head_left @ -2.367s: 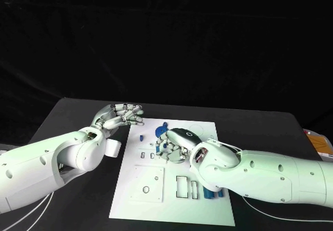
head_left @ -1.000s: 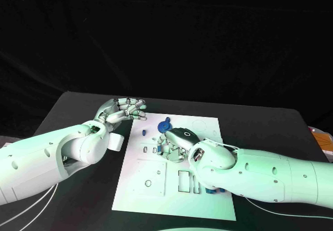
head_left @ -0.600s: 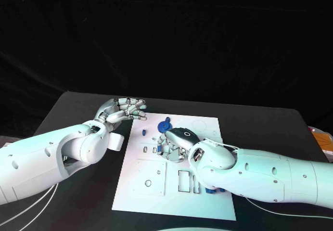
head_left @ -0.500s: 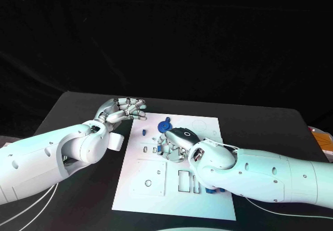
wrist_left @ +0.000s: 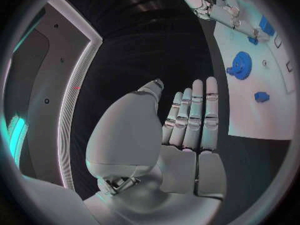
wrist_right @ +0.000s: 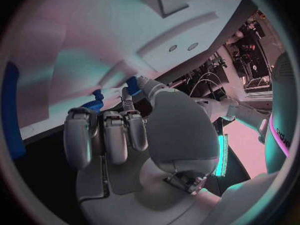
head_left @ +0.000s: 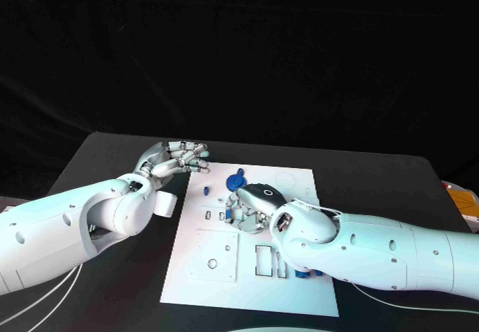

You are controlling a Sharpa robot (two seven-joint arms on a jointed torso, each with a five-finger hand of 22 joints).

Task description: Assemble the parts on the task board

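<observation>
The white task board (head_left: 214, 277) lies in the middle of the black table. My right hand (head_left: 250, 203) is held above the board's far half, its fingers curled in around a small blue part (wrist_right: 95, 104) well above the board (wrist_right: 94, 45). Just beyond it lie a round blue disc (head_left: 235, 182) and a small blue peg (head_left: 207, 189). My left hand (head_left: 178, 158) hovers off the board's far left corner with straight fingers (wrist_left: 194, 115) and nothing in it. Its wrist view shows the disc (wrist_left: 240, 65), a small blue piece (wrist_left: 262, 96) and my right hand (wrist_left: 222, 7).
Several dark rectangular and round slots mark the board's near half. More blue parts (head_left: 304, 275) lie by the board's near right edge, under my right forearm. An orange object (head_left: 461, 204) sits at the table's right edge. Bare black table (head_left: 110, 159) surrounds the board.
</observation>
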